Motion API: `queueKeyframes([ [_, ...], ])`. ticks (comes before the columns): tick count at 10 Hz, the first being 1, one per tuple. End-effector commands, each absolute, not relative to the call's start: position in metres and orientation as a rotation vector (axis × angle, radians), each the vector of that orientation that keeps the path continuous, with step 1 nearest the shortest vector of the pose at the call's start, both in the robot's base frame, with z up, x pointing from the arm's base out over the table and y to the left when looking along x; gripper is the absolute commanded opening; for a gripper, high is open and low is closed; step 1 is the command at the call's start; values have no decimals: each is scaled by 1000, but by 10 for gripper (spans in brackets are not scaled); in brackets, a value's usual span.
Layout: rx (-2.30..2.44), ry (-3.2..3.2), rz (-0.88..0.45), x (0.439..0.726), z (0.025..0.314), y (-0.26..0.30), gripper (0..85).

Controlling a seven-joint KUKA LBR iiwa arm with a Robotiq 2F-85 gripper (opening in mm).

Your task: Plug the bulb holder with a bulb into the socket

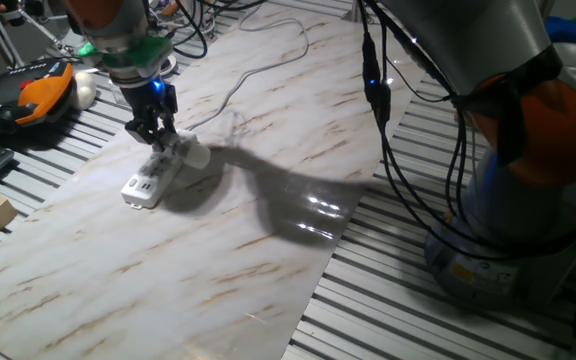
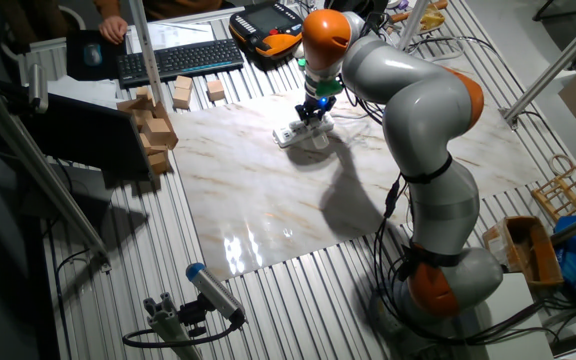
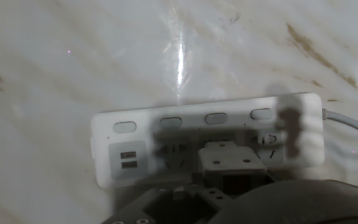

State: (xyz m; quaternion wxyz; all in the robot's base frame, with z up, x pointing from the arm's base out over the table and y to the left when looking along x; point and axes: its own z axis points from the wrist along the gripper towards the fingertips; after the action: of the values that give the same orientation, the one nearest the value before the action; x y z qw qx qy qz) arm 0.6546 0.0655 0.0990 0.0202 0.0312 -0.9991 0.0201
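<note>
Bulb holder (image 3: 230,163) (in pincer (image 1: 157,133)) sits over socket (image 3: 166,146).

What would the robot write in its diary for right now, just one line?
phase: plugging in | gripper: shut on bulb holder | holder: over socket | cord: trails away | seated: cannot tell
</note>
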Motion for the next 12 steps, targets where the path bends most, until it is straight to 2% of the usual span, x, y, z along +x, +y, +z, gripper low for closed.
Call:
queueKeyframes([
  [1, 94, -3096, 62, 655, 96, 66, 0],
  [8, 88, -3098, 51, 662, 82, 67, 0],
  [12, 114, -3108, 70, 662, 83, 67, 0],
])
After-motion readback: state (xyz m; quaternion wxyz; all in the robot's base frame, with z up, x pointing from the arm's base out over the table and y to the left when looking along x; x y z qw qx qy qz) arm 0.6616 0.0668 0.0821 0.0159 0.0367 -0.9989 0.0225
